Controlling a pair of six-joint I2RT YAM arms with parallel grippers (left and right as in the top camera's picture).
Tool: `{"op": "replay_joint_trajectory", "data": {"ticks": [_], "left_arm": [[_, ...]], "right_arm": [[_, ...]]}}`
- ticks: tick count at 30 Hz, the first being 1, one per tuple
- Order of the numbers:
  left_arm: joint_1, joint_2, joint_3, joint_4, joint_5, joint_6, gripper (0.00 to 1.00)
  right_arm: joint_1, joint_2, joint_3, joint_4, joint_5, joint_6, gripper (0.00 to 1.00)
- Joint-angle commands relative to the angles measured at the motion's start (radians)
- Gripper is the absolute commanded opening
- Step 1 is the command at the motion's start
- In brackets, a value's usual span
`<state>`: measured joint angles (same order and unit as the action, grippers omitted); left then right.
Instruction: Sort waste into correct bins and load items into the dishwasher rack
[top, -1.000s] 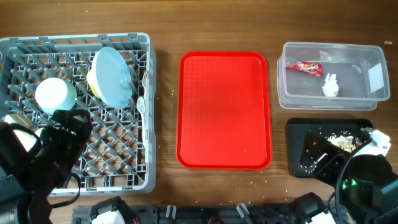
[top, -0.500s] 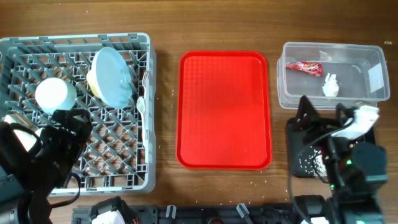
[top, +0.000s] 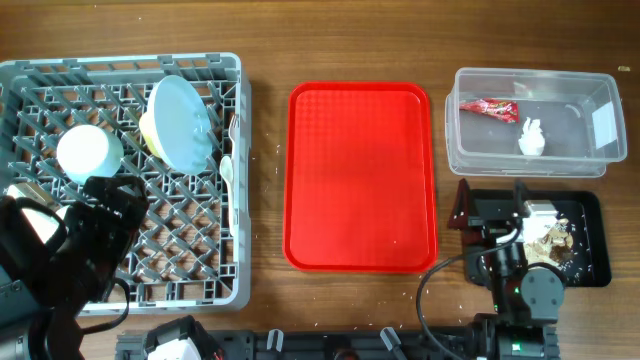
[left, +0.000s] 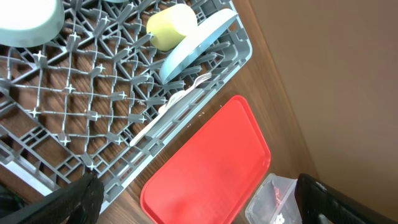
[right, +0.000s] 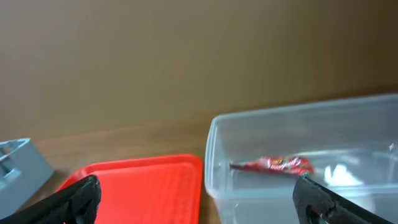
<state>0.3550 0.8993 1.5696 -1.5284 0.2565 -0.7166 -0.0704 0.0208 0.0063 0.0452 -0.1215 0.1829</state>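
Observation:
The grey dishwasher rack (top: 120, 275) at the left holds a white bowl (top: 90, 150), the yellow-green cup (top: 148, 135), the pale blue plate (top: 182, 122) on edge, and white cutlery (top: 229, 165) along its right side. The clear tub (top: 535, 160) holds the red-and-white wrapper (top: 488, 107) and the paper wad (top: 531, 138). The black tray (top: 592, 255) holds brown food scraps (top: 556, 236). My right gripper (right: 199, 205) is open and empty, low by the black tray's left end, facing the tub (right: 298, 121). My left gripper (left: 205, 205) is open and empty over the rack's front.
The red serving tray (top: 362, 178) lies bare between the rack and the bins. My left arm (top: 80, 250) covers the rack's front left, partly hiding a white shape there. Crumbs dot the inside of the black tray.
My right arm swung from the front right corner up over the black tray, then folded down at the tray's left end. The scraps now show uncovered. The left arm has not moved.

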Motion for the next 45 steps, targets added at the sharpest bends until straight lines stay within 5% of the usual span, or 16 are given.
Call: {"op": "replay_joint_trajectory", "data": {"ticks": [1, 7, 10, 28, 34, 40, 45], "left_arm": [[-0.005, -0.002, 0.001, 0.002, 0.001, -0.006, 1.00], [-0.005, -0.002, 0.001, 0.002, 0.001, -0.006, 1.00], [-0.005, -0.002, 0.001, 0.002, 0.001, -0.006, 1.00], [-0.005, -0.002, 0.001, -0.003, -0.003, 0.004, 1.00], [-0.039, -0.010, -0.026, -0.062, -0.117, 0.032, 1.00], [-0.299, -0.276, -0.507, 0.462, -0.195, 0.157, 1.00], [-0.347, -0.520, -0.945, 0.903, -0.191, 0.190, 1.00]], "right_arm": [[-0.010, -0.018, -0.001, -0.044, 0.035, -0.111, 1.00], [-0.010, -0.018, -0.001, -0.046, 0.053, -0.249, 1.00], [-0.010, -0.017, -0.001, -0.045, 0.052, -0.132, 1.00], [-0.010, -0.017, -0.001, -0.044, 0.053, -0.129, 1.00], [-0.010, -0.017, -0.001, -0.044, 0.053, -0.130, 1.00], [-0.010, -0.017, -0.001, -0.044, 0.053, -0.129, 1.00], [-0.010, -0.017, -0.001, -0.044, 0.053, -0.129, 1.00]]}}
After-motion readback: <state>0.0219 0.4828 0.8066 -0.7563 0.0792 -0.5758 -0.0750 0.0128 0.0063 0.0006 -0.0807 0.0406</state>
